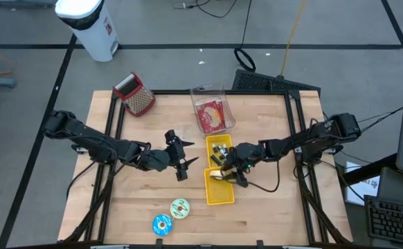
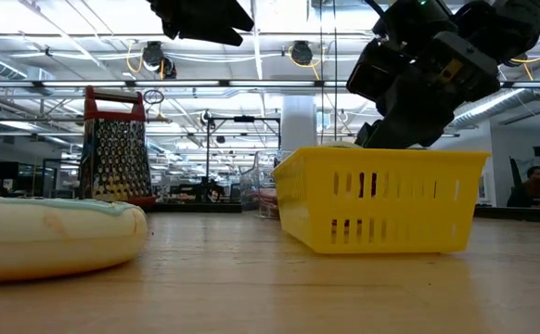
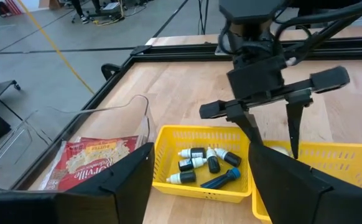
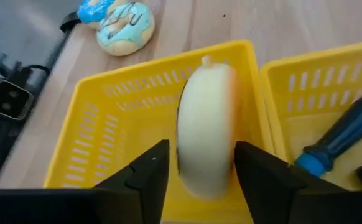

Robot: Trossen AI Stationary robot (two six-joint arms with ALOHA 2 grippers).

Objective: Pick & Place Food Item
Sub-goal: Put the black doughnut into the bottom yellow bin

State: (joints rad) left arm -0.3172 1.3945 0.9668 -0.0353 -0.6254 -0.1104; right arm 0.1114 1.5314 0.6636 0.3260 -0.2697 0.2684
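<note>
The pale donut (image 4: 206, 134) stands on edge inside the yellow basket (image 4: 100, 149), between the right gripper (image 4: 196, 177)'s parted fingers: release step. Next, lift clear. Left gripper (image 1: 181, 160) waits open beside the basket.

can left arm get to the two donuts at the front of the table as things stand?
Probably yes. The left gripper hangs open over bare wood, and the green donut and blue donut lie in the open, with nothing between. The right gripper is over the yellow basket.
</note>
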